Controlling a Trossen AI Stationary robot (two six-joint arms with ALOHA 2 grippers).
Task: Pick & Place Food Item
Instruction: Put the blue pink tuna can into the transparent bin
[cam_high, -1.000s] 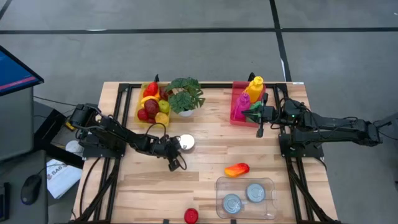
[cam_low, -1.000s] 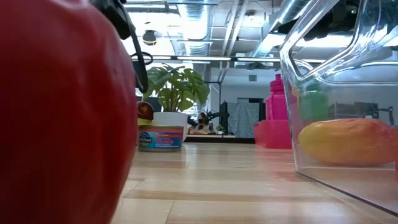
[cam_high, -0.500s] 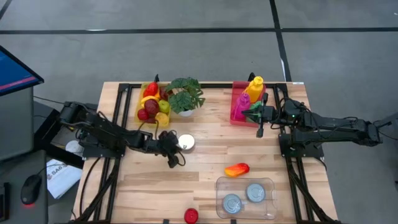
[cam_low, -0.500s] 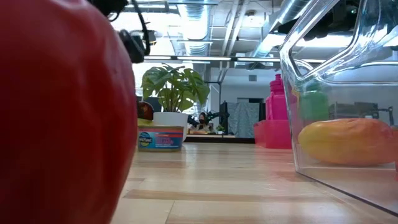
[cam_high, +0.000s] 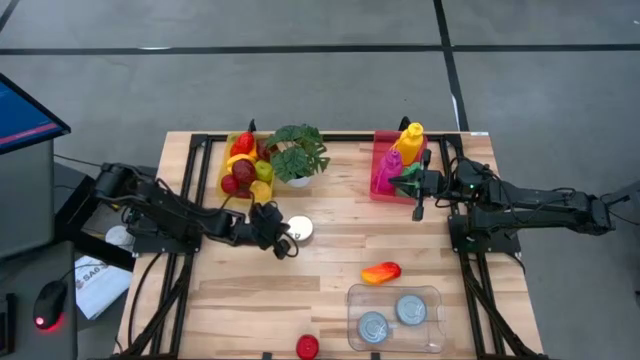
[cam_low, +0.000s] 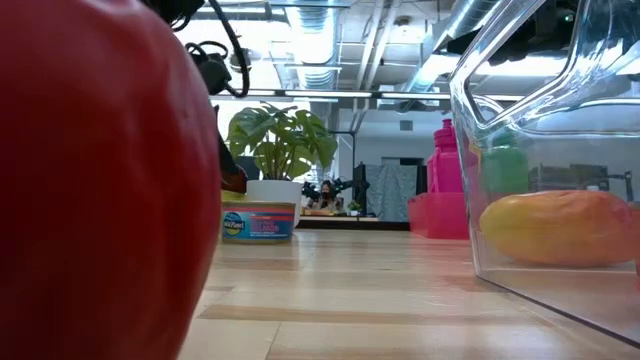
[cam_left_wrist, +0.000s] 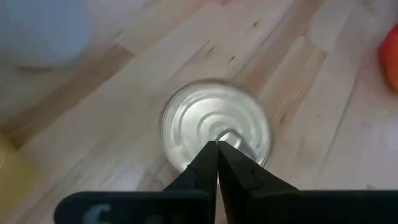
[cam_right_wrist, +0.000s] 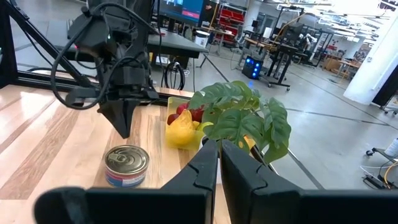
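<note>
From where I sit, the biggest change is on the left arm: over the last second it has risen a little and shifted slightly toward the tuna can (cam_high: 299, 229), its landmark for everything here, and the left gripper (cam_high: 284, 246) now hangs just beside that can. In the left wrist view the can's silver lid (cam_left_wrist: 214, 132) fills the frame just beyond the fingertips (cam_left_wrist: 217, 163), which are pressed together with nothing between them, so I am not holding anything yet. I read this as lining up on the can; the jaws must spread before I can grip it. The clear container (cam_high: 394, 318), well apart from the can toward the near edge, already holds two cans, so I judge this one goes there too. The potted plant (cam_high: 298, 152) and the yellow fruit tray (cam_high: 245, 165) stand just behind the can, and the orange-red pepper (cam_high: 381, 272) lies between the can and the container. The right gripper (cam_high: 418, 209) has not moved; it waits well apart from the can beside the pink bin (cam_high: 391, 170), fingers shut and empty.
</note>
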